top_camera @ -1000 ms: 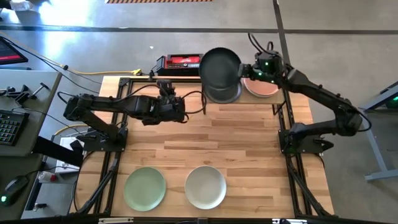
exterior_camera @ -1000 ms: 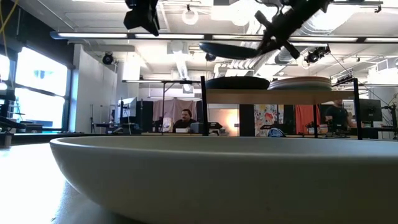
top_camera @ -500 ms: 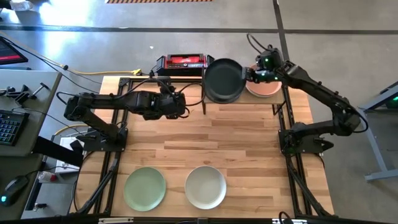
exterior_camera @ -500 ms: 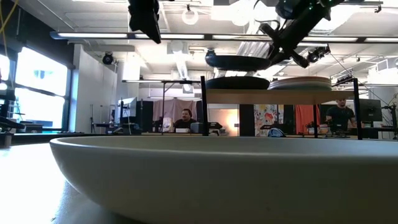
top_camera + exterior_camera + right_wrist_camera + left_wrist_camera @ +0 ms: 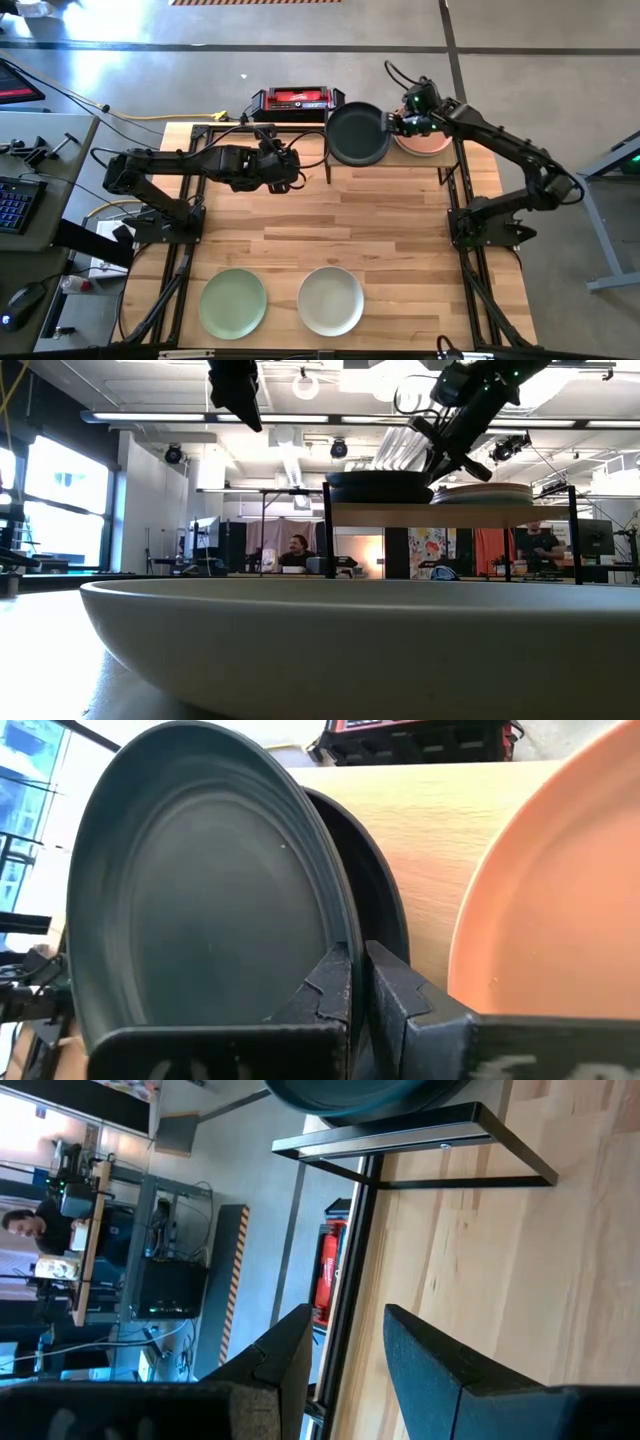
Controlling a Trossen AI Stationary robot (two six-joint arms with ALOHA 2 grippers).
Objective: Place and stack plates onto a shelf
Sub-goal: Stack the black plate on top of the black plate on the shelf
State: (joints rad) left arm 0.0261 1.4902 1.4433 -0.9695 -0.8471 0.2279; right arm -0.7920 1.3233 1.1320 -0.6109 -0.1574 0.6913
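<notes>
Here, right gripper (image 5: 358, 982) jaws clamped on black plate (image 5: 210, 910) rim above shelf (image 5: 450, 514), left gripper (image 5: 345, 1350) jaws apart, no readable writing.

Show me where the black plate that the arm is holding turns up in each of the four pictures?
High view: black plate at the far edge, over the shelf, beside the salmon plate.
Low view: upper middle, just above the shelf board.
Left wrist view: a dark curve above the shelf's frame.
Right wrist view: fills most of the picture, pinched by the right gripper.
Shared landmark: the shelf.
</notes>
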